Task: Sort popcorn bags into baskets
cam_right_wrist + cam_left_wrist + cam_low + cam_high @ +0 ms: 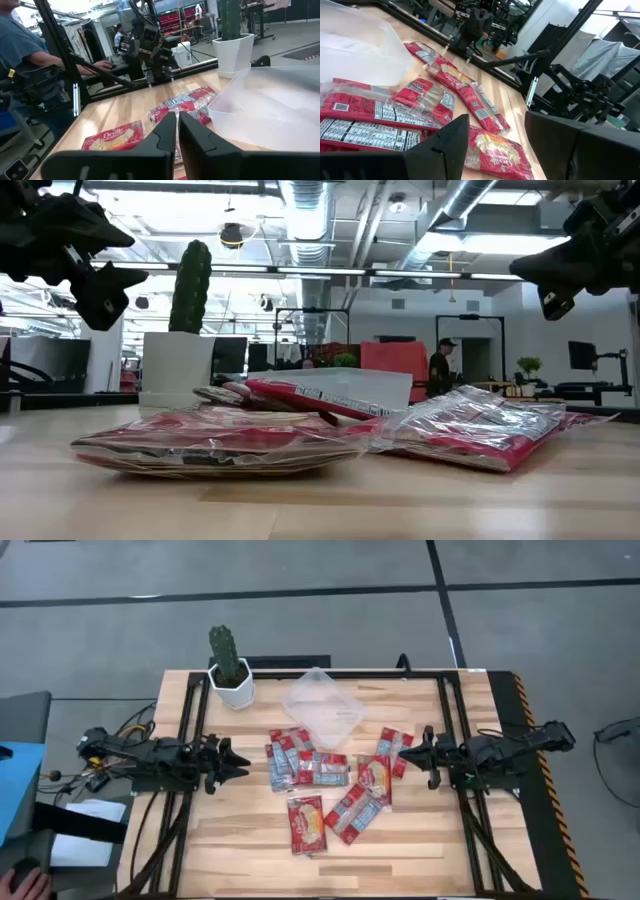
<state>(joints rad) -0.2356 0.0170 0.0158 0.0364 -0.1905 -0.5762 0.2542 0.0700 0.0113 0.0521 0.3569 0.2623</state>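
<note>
**Red bags loose on the table, tray holding none**

Red popcorn bags [320, 785] lie scattered across the middle of my wooden table [240, 840], several overlapping one another; one bag [306, 824] sits apart at the near edge of the cluster, and another [394, 751] lies closest to my right side. My clear tray [322, 706] rests just behind the cluster, tilted relative to the table edges, with no bag inside it; the nearest bags touch or nearly touch its front edge. My white cactus pot [232, 689] stands beside the tray, toward my left. My left gripper [237, 761] hangs above the table left of the bags, fingers about half open, holding nothing; my right gripper [418, 748] hangs just right of the bags, fingers nearly together, holding nothing. A person [22, 50] sits to the left of the table.
</note>
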